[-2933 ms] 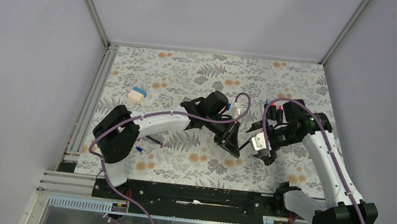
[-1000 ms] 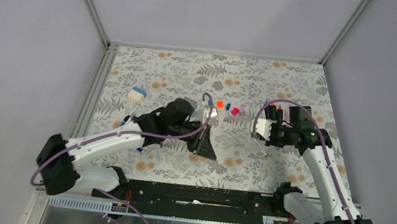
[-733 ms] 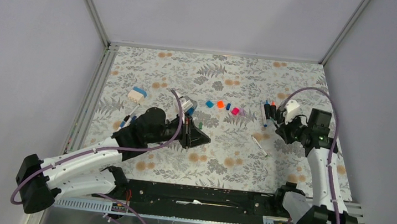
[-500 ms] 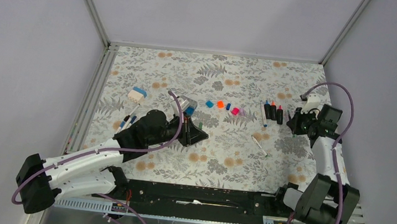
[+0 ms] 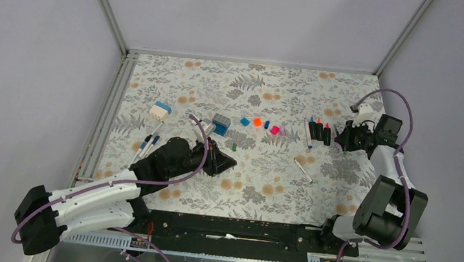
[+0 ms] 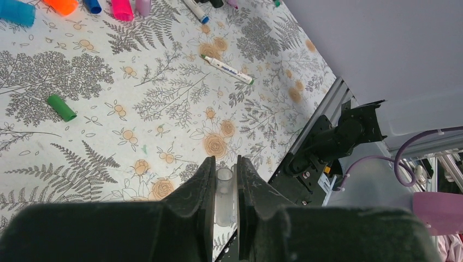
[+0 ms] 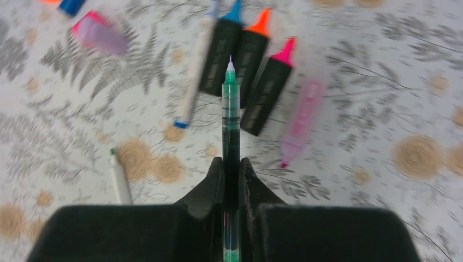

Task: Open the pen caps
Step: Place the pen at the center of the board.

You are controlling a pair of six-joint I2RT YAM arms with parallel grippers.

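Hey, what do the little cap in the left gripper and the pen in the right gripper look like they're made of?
The cap looks like clear, colourless plastic: see-through, with pale glossy edges. The pen looks like translucent green plastic, smooth and glossy, though the view is slightly blurred.

Worktop [image 5: 286, 85] layout: a row of pen caps [image 5: 257, 122] lies mid-worktop. A block [image 5: 220, 124] sits just left of the row, and a second block [image 5: 162, 111] further left. A lone cap [image 5: 233, 147] lies nearer than the row. To the right of the row, markers [image 5: 318, 131] lie side by side. A single pen [image 5: 304, 171] lies nearer than these. Three pens [image 5: 148, 142] lie near of the second block.
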